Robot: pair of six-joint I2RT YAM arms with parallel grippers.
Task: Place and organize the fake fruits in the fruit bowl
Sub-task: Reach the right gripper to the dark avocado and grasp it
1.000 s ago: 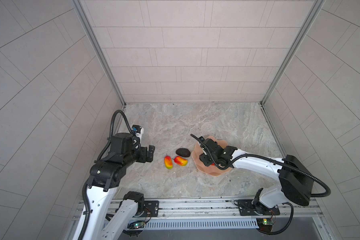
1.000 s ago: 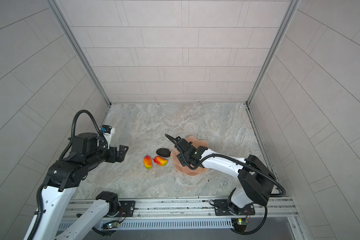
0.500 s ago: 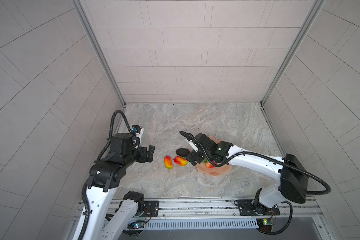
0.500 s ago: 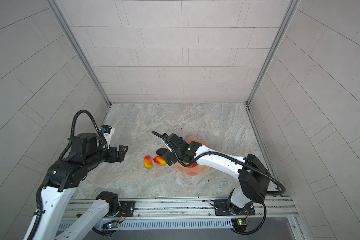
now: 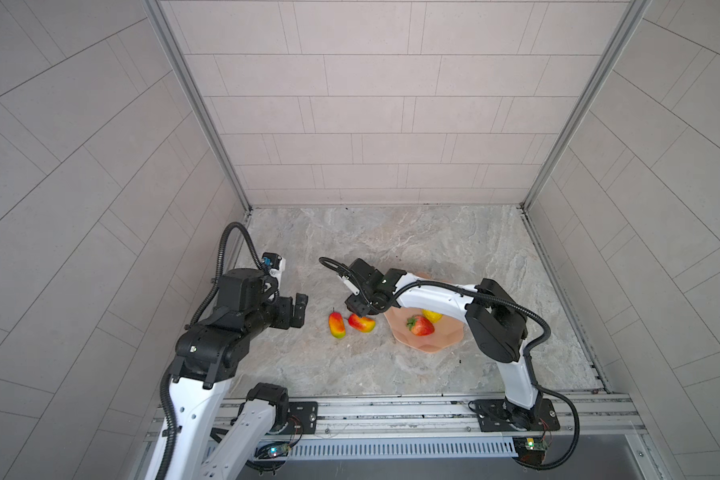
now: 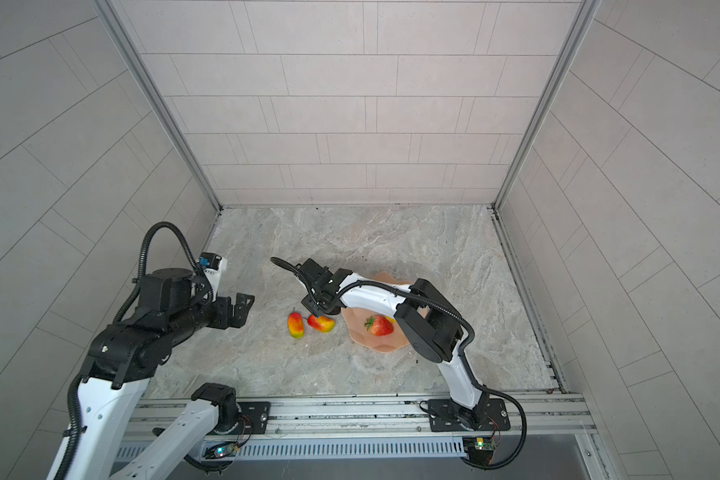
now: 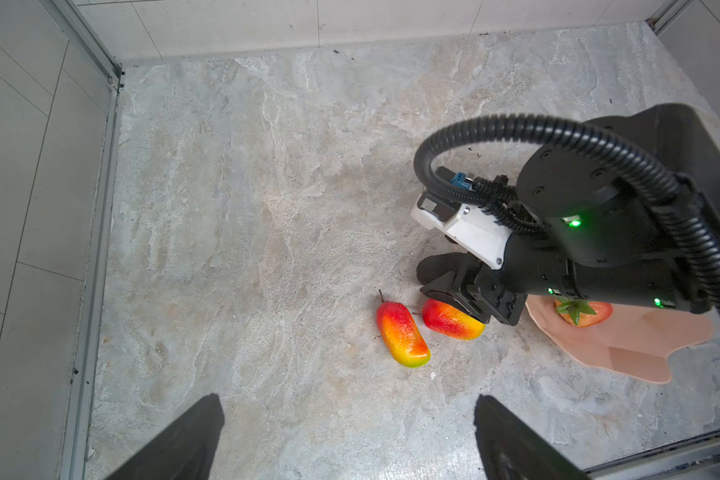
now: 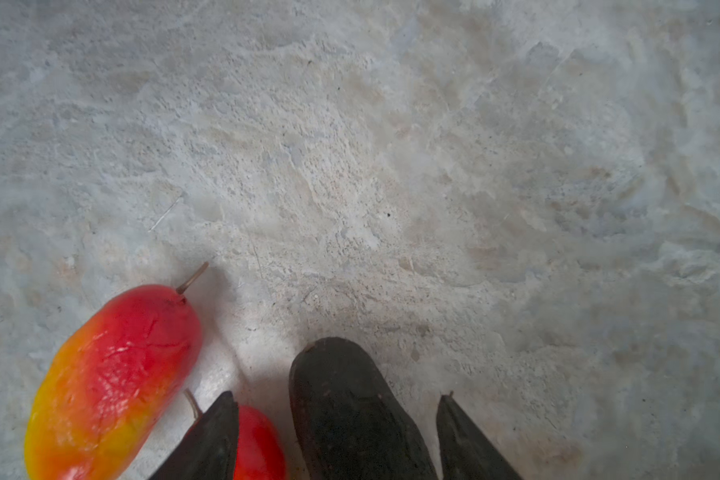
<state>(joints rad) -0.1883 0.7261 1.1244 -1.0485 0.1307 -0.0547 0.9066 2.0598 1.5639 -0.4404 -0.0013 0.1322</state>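
A: The fruit bowl (image 5: 429, 347) sits on the stone-look table under the right arm. Where do you see a danger?
B: First, the bowl itself. It is wide but shallow, so I think a fruit released from too high may roll over the wavy rim.
A: And the right gripper (image 8: 336, 397)?
B: Its jaws stand apart around the avocado (image 8: 341, 407), with a gap on both sides, so nothing is clamped. One finger (image 8: 213, 440) stands in front of the near mango (image 8: 258, 440); I cannot tell if it touches. When the jaws close, that finger may push this mango or pinch it together with the avocado.
A: The left gripper (image 7: 346, 399)?
B: It is wide apart, empty, and well away from the fruits. I judge there is no risk.
A: The other mango (image 8: 113, 382)?
B: It lies on the table just beside the near mango, which could knock it if pushed.
A: The avocado?
B: It is rounded, and the grip seems near its end, so it may slip out.
A: The strawberry (image 5: 421, 326) and the yellow fruit (image 5: 432, 316)?
B: Both lie in the bowl already. A dropped fruit could bump them out.
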